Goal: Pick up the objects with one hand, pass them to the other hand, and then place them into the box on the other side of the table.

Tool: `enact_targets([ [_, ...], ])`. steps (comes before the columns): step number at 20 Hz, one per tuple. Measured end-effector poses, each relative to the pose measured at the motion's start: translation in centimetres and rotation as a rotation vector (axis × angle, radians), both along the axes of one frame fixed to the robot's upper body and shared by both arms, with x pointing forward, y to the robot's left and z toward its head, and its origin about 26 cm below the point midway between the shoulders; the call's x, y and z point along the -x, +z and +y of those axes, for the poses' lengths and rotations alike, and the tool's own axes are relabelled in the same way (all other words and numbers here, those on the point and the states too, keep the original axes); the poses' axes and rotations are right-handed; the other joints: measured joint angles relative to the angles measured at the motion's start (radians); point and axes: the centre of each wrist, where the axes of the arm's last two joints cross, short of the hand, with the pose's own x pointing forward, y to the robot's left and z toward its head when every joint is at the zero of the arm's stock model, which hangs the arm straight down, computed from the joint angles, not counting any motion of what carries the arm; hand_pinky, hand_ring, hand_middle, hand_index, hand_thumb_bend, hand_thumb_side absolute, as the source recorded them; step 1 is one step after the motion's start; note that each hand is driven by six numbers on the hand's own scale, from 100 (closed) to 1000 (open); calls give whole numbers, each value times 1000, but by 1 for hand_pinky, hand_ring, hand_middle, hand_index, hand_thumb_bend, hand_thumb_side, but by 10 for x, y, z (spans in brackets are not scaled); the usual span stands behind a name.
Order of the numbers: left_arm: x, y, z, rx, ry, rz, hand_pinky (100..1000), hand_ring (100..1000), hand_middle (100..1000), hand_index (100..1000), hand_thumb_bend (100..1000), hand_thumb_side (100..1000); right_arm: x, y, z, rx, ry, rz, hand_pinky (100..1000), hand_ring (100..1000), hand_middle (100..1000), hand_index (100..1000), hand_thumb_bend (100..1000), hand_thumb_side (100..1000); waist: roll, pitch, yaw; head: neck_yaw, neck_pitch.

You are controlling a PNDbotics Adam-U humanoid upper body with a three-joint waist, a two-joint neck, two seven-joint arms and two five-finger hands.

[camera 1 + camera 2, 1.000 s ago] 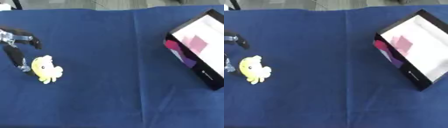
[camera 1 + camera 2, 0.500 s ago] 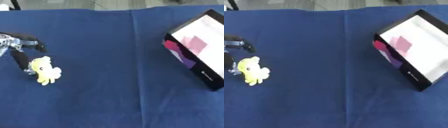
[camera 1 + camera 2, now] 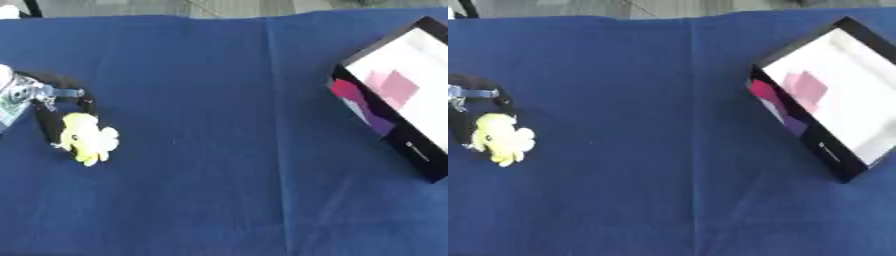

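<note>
A small yellow plush toy (image 3: 86,137) lies on the blue cloth at the far left. My left hand (image 3: 35,95) comes in from the left edge right above it. One black finger (image 3: 45,122) runs down along the toy's left side and touches it, while the thumb (image 3: 85,101) curves just above the toy's top. The hand is open, straddling the toy's upper end, and the toy still rests on the cloth. The black box (image 3: 798,127) with a white inside and a pink patch lies at the right. My right hand shows in neither view.
A blue cloth (image 3: 219,165) with a lengthwise crease covers the whole table. The table's far edge runs along the top of the view, with a grey floor beyond.
My left hand has moved right and down toward the yellow toy, and its finger now lies against the toy's left side. The toy has barely shifted.
</note>
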Motion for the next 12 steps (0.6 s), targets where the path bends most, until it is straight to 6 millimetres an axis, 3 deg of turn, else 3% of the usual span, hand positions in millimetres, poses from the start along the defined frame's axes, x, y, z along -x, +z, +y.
enact_targets([
  [5, 1, 3, -4, 10, -4, 19, 814, 766, 622, 630, 129, 127, 0, 1, 0, 2, 3, 5, 661, 812, 770, 795, 100, 289, -1, 0, 6, 0, 0],
  [8, 8, 14, -13, 50, -41, 11, 807, 746, 605, 618, 100, 133, 0, 1, 1, 3, 6, 7, 662, 812, 770, 796, 100, 286, -1, 0, 11, -4, 0],
  [12, 27, 44, -25, 138, -88, -47, 793, 696, 563, 600, 100, 165, -1, -1, 2, 10, 11, 23, 661, 811, 768, 796, 100, 266, 1, -5, 19, -14, 0],
])
